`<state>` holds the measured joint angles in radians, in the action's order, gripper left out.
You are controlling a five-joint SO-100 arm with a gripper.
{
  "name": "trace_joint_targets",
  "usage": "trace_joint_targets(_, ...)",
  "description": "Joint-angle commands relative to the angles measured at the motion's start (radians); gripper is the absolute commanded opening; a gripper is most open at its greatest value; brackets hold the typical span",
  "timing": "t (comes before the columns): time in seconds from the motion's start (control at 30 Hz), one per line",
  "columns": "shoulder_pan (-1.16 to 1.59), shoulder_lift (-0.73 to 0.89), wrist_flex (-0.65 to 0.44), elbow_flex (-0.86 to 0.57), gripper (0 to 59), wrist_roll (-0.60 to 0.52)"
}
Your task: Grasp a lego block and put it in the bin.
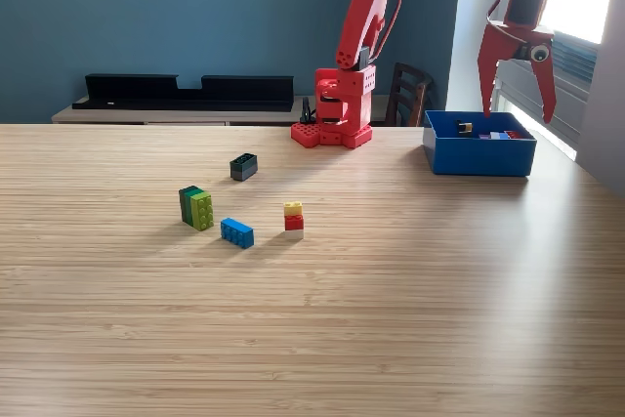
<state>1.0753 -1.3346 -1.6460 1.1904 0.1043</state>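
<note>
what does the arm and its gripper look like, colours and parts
The arm is bright red plastic throughout, with a blocky red base and black motor blocks at the joints. A thin dark cable runs along the upright link. The gripper has two long, pointed red fingers, with a small round camera-like part beside one finger.

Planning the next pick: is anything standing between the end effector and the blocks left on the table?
Nothing visible. The open red end effector hangs above the shallow blue plastic bin; bare wooden table lies between it and the yellow-red-white block stack.
</note>
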Motion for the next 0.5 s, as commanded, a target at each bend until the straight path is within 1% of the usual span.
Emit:
trace_joint_targets(0.03, -0.137, -0.021, -0.020, -0.115, 8.4, -0.048)
trace_joint_targets(0.1, -0.238, -0.021, -0.020, -0.130, 0.8, -0.084)
trace_joint_targets(0.13, -0.290, -0.021, -0.020, -0.130, 0.1, -0.100)
trace_joint_targets(0.33, -0.574, -0.023, -0.017, -0.084, 0.1, -0.161)
trace_joint_targets(0.5, -0.687, -0.014, -0.014, -0.087, 0.1, -0.164)
